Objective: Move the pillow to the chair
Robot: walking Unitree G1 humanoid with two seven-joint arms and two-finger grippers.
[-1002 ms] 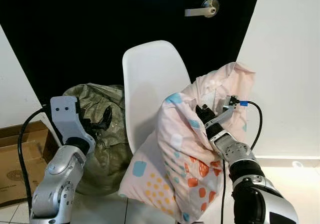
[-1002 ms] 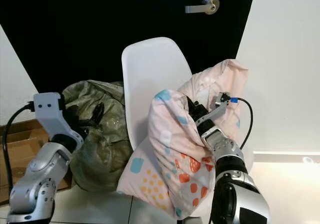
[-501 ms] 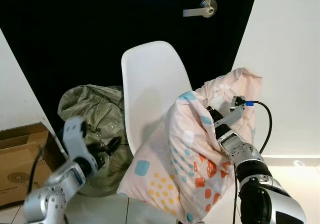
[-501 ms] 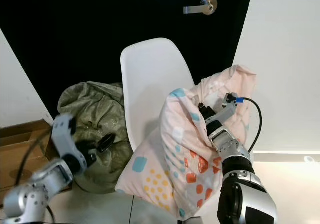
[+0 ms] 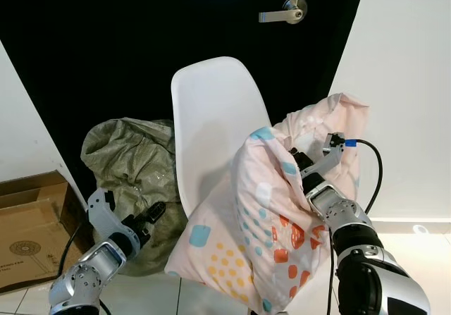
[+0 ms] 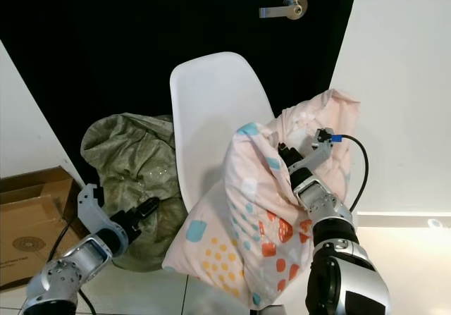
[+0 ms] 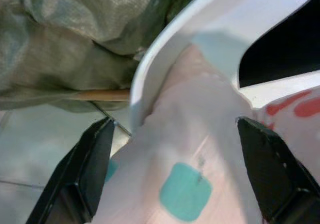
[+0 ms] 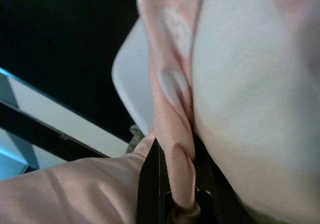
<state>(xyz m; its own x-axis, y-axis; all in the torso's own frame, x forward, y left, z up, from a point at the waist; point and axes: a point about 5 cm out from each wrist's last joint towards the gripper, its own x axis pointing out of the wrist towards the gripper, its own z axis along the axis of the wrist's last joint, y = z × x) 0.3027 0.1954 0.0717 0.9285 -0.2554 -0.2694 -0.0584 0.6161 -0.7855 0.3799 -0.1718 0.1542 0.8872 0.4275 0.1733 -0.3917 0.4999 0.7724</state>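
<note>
Half chair (image 5: 211, 118) seat hidden under pillow (image 5: 268, 237); right claw (image 8: 175, 194) buried

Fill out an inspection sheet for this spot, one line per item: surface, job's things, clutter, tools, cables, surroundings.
Surface: pale tiled floor.
Job's things: white chair before the door; pink dotted pillow on its seat, leaning toward the right wall.
Clutter: olive sack left of the chair; cardboard box at far left.
Tools: right tool shut on a fold of the pillow; left tool open, low beside the chair, facing the pillow's corner.
Cables: black cable with blue plug at the right wrist; black cable by the left arm.
Surroundings: black door with metal handle, white walls.
</note>
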